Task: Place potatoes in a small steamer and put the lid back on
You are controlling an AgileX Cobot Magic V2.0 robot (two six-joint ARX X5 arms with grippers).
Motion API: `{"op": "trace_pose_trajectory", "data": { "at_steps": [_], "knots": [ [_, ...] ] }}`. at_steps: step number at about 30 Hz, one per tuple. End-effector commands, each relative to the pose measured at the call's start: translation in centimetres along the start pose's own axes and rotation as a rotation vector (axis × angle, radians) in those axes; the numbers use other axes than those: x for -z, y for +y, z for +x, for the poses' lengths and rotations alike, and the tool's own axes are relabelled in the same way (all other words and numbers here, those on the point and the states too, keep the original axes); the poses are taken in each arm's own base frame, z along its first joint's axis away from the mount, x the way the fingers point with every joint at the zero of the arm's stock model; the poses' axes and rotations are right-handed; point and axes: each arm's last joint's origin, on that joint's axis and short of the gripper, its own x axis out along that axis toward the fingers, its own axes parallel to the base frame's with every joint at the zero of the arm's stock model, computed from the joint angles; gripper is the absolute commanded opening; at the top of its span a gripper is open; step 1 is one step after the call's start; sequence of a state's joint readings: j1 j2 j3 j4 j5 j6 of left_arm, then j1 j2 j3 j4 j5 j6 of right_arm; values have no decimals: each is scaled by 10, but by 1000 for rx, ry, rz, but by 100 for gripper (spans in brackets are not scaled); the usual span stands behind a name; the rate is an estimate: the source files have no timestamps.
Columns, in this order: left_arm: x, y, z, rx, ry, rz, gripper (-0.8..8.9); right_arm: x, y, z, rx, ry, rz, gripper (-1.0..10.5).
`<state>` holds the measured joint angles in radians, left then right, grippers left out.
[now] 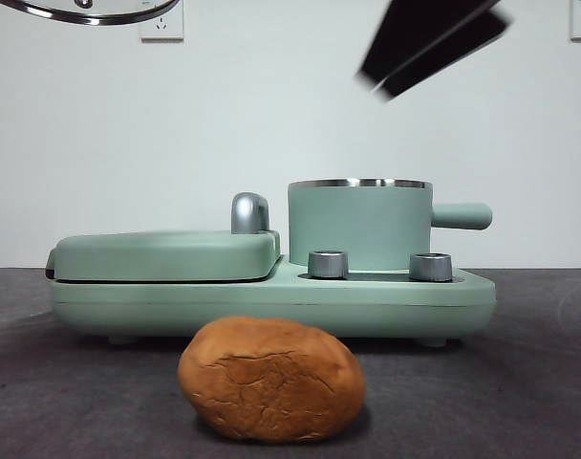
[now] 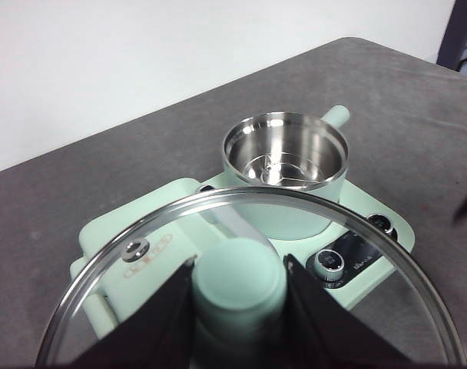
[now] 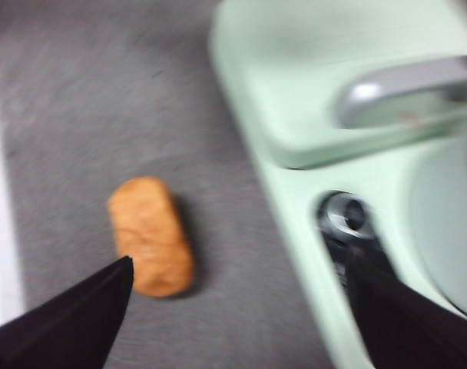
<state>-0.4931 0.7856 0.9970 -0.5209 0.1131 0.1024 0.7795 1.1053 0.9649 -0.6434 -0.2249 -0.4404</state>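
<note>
An orange-brown bread roll with cracked crust lies on the dark table in front of the appliance; the blurred right wrist view shows the bread roll point(image 3: 150, 234) too. The mint-green steamer point(image 1: 359, 223) stands uncovered on the appliance's right side, its steel inside point(image 2: 286, 150) bare. My left gripper point(image 2: 240, 296) is shut on the green knob of the glass lid point(image 2: 141, 250), held high above the appliance; only the lid rim point(image 1: 85, 11) shows at the front view's top left. My right gripper point(image 3: 237, 296) is open, up in the air over bread roll and appliance, blurred at upper right point(image 1: 434, 43).
A flat mint-green griddle point(image 1: 166, 253) with a chrome handle point(image 1: 249, 212) takes up the appliance's left side. Two steel dials point(image 1: 328, 264) sit on the base in front of the steamer. A white wall stands behind; wall sockets point(image 1: 162, 24) show at the top.
</note>
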Motion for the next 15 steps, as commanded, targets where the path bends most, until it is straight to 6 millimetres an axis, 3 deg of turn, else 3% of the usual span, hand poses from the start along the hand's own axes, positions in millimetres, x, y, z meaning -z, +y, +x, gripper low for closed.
{"op": "trace_pose_trajectory", "data": {
  "at_steps": [1, 9, 15],
  "knots": [
    [-7, 0, -3, 0, -48, -3, 15, -9, 10, 26, -51, 30, -71, 436],
    [-6, 0, -3, 0, -38, -5, 15, -4, 16, 88, -142, 154, -79, 436],
    [-6, 0, -3, -1, -36, -4, 15, 6, 18, 115, -190, 229, -67, 436]
  ]
}}
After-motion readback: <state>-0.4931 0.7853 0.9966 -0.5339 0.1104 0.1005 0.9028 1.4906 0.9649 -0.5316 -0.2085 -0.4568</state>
